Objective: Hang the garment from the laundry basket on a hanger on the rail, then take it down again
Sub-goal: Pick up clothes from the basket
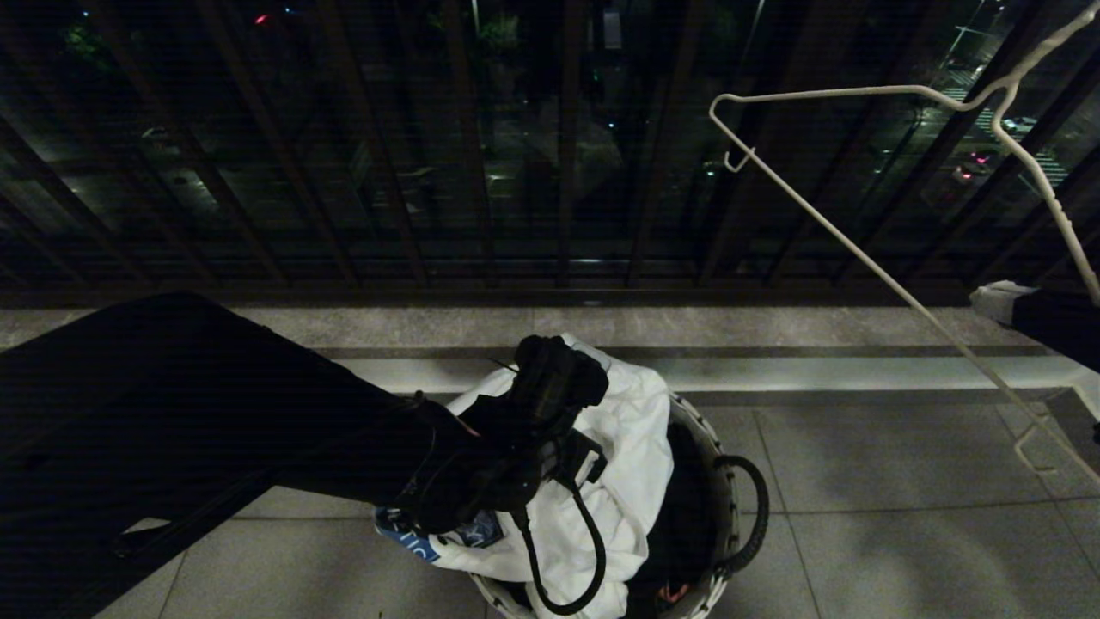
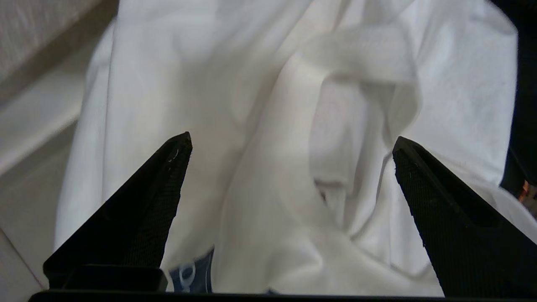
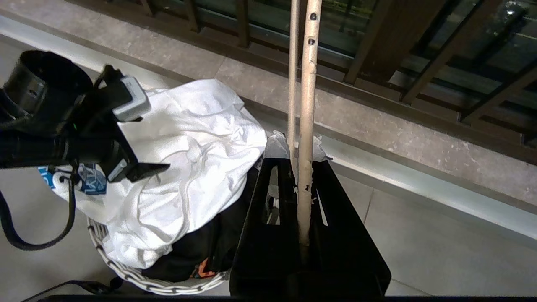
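Low in the middle of the head view, the laundry basket (image 1: 722, 507) stands on the tiled floor (image 1: 876, 533), heaped with the garment (image 1: 632, 447), whose white cloth spills over the near rim and shows a strip of its blue print at the lower left of the heap. The left arm reaches in from the left edge, and the left gripper (image 1: 550, 378) sits over the top of the cloth; its jaws are hidden from this side. At the upper right, the hanger (image 1: 868, 262) slants across the frame in front of the dark balcony railing (image 1: 481, 172), its neck near the top right corner and one long wire running down to the lower right. The right arm shows only as a dark shape at the right edge.

Filling the left wrist view, the crumpled white garment (image 2: 293, 138) lies just beyond the left gripper (image 2: 292, 142), whose jaws stand wide apart with nothing between them. A patch of the blue print shows at the bottom edge.

Centre frame in the right wrist view, the right gripper (image 3: 304, 167) has its jaws closed tight on the hanger (image 3: 308, 105), whose two pale wires run straight up to the top edge. To the left, the basket (image 3: 138, 281) holds the white garment (image 3: 193, 159), with the left gripper (image 3: 138, 170) above it.
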### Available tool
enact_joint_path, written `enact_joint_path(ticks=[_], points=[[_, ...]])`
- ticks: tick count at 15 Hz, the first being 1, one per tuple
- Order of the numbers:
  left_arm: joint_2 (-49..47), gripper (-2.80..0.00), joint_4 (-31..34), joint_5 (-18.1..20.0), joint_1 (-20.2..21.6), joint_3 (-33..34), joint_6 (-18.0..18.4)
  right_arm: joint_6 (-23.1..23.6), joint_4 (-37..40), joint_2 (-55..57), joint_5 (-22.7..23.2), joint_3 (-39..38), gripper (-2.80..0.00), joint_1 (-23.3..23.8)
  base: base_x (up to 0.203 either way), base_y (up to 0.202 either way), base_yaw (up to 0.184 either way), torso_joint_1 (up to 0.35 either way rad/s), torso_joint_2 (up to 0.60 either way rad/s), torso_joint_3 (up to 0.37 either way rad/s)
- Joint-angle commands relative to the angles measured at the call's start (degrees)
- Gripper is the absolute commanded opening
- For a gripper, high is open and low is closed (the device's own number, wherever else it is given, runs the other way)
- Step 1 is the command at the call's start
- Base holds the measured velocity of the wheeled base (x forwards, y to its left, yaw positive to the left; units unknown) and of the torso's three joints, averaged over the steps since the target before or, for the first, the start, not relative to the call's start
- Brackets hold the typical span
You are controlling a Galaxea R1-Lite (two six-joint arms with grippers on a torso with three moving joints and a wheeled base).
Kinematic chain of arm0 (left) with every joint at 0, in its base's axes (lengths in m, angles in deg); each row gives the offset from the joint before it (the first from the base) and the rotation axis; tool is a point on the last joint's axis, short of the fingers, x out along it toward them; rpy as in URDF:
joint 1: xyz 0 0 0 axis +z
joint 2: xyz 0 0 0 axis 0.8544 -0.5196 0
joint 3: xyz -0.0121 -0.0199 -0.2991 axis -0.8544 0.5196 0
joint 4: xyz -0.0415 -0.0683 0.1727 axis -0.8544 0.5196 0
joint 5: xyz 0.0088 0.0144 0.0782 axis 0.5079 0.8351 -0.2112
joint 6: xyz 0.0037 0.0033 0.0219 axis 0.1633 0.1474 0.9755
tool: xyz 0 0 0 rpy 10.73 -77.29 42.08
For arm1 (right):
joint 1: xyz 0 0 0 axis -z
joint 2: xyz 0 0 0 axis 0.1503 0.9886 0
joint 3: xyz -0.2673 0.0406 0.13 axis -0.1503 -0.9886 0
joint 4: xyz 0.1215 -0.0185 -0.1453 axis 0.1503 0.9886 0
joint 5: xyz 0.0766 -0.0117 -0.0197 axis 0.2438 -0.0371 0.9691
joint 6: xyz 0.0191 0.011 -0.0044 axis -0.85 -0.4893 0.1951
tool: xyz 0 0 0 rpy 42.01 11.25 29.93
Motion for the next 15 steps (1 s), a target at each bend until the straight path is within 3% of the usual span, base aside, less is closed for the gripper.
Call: enact_joint_path(ticks=[1, 5, 7, 10, 13, 15], points=[[-2.65, 0.00, -0.11, -0.23, -0.07, -1.85, 1.45, 0.05, -0.05, -0.01, 0.09, 0.17, -2.80, -0.01, 0.000, 0.000, 0.000, 0.000, 0.00, 0.000], [-8.43, 0.00, -0.24, -1.12, 0.01, -8.13, 5.61, 0.14, -0.07, -0.60, 0.09, 0.26, -2.80, -0.01, 0.000, 0.000, 0.000, 0.000, 0.00, 0.000], [-11.17, 0.00, -0.42, -5.29, 0.15, -10.64, 10.05, 0.23, -0.11, -0.71, 0.09, 0.26, -2.80, -0.01, 0.000, 0.000, 0.000, 0.000, 0.00, 0.000], [-12.91, 0.00, -0.71, -6.20, 0.10, -13.59, 11.54, 0.23, -0.03, -0.72, 0.09, 0.34, -2.80, -0.01, 0.000, 0.000, 0.000, 0.000, 0.00, 0.000], [-16.28, 0.00, -10.54, -9.20, 0.32, -16.05, 14.72, 0.58, -0.03, -1.34, 0.09, 0.34, -2.80, -0.01, 0.000, 0.000, 0.000, 0.000, 0.00, 0.000], [-16.73, 0.00, -14.67, -11.71, 0.36, -16.68, 15.01, 0.58, -0.03, -1.68, 0.09, 0.34, -2.80, -0.01, 0.000, 0.000, 0.000, 0.000, 0.00, 0.000]])
